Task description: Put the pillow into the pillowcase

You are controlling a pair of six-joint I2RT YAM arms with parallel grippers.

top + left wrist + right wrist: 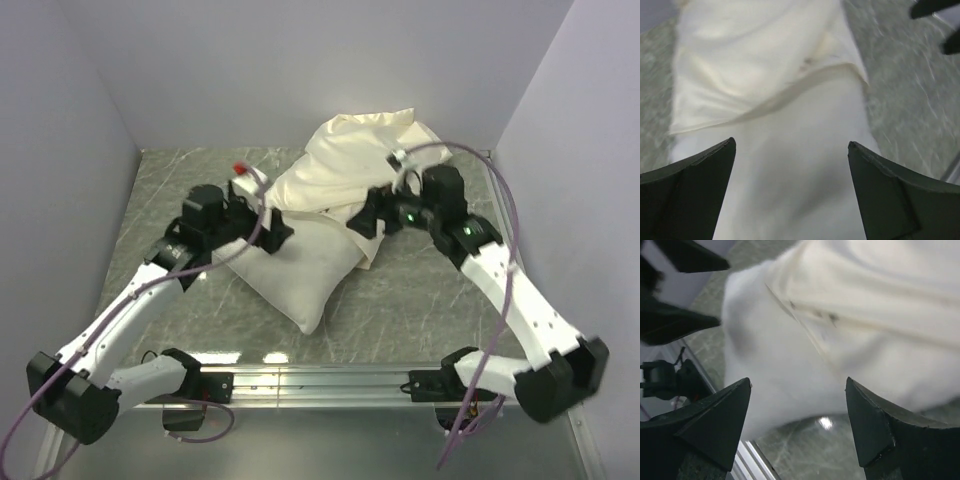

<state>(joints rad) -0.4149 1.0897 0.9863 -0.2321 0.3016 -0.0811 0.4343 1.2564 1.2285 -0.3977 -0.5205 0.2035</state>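
At the frame's centre we see the white pillow, its far end under the cream pillowcase, with our left gripper and right gripper flanking it, fingers spread wide, holding nothing.

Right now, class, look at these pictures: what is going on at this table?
Two robot arms are working a plump white stuffed pillow into a thin cream fabric pillowcase on a grey marbled table. The pillow's far end sits inside the case; its near end sticks out. The left end effector and the right end effector both hang open at the case's mouth, gripping nothing.
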